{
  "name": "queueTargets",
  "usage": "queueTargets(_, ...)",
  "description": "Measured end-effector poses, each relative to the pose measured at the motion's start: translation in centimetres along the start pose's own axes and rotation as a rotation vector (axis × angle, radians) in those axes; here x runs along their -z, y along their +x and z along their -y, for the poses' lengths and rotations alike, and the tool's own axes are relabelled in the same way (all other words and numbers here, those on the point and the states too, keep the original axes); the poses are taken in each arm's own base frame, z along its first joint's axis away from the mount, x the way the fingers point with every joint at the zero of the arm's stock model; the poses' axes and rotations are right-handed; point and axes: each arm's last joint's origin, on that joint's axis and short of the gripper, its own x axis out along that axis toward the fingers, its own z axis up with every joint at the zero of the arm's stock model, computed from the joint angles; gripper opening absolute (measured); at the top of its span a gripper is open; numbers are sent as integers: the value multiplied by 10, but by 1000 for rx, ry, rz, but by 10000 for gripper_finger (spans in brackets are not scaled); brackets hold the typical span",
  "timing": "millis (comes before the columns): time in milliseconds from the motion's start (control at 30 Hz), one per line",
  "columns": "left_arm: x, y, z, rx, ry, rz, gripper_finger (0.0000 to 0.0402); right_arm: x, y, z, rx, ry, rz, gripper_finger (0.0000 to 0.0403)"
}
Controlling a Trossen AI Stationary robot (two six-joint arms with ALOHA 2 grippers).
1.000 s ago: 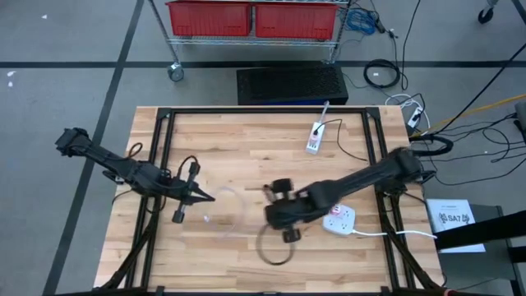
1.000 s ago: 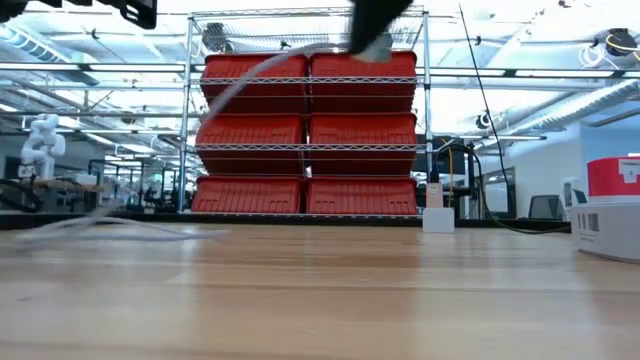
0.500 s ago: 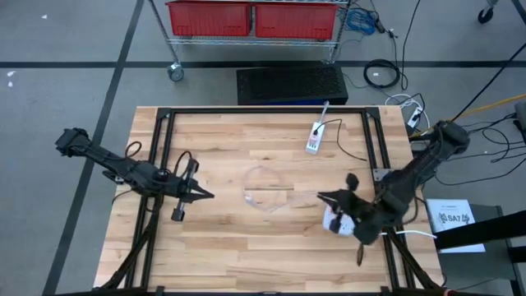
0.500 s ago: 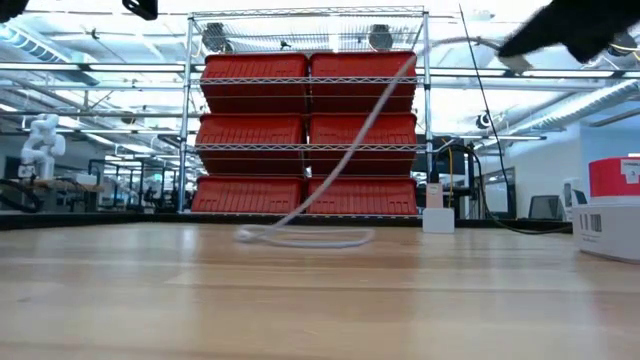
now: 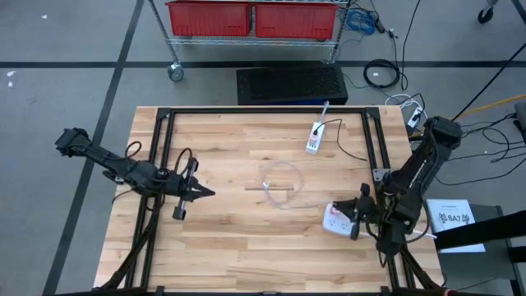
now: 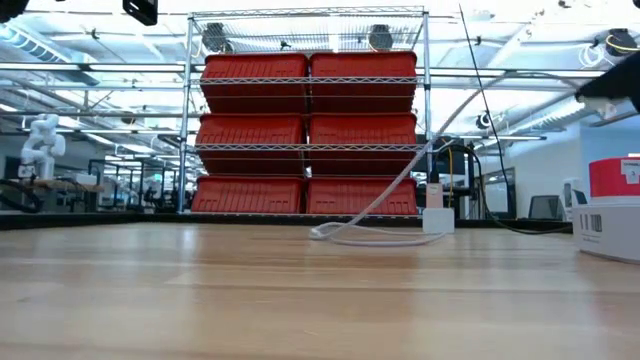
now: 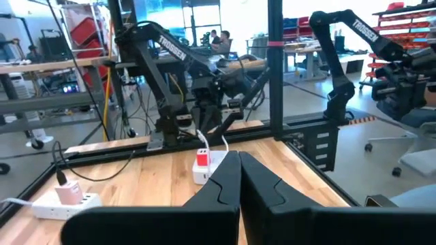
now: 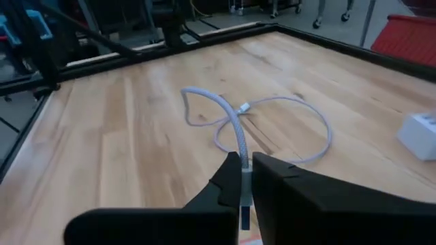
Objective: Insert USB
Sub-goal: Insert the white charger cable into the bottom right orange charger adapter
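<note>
The USB cable [image 8: 235, 133] was pinched at its plug end between the closed fingers of the right gripper [image 5: 355, 220], the rest of it trailing back in a loose white loop on the middle of the table [image 5: 222, 238]. Over the past second that gripper had swung from near the table's centre out to its right side, dragging the loop rightward with it, and it now hung just beside the white power strip with the red switch [image 5: 337, 219], seemingly a little above it, though the overhead view did not settle the height. In the low view the cable rose in a long arc from the coil toward the gripper at the picture's upper right edge. That carry looked like the transport step finished; what remained was probably lining the plug up with the strip's port, which the frames did not show clearly. The left gripper [image 5: 204, 194] waited with its fingers closed on nothing over the table's left half, unmoved throughout. A second white power strip [image 5: 315, 137] lay near the far edge, well apart.
</note>
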Motion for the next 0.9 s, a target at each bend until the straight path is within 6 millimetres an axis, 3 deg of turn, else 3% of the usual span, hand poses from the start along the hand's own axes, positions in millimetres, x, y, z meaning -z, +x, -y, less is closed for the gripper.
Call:
queueTargets(300, 0, 0, 0, -7, -26, -1, 1, 32, 0, 25, -41, 107, 53, 0)
queueTargets(533, 1, 2, -1, -39, -49, -7, 1, 36, 0, 27, -56, 121, 118, 0)
queueTargets(700, 9, 18, 1, -99, -44, -37, 1, 40, 1, 26, -53, 103, 118, 0)
queueTargets(900, 32, 46, 0, -140, -67, -141, 1, 47, 2, 22, -58, 101, 116, 0)
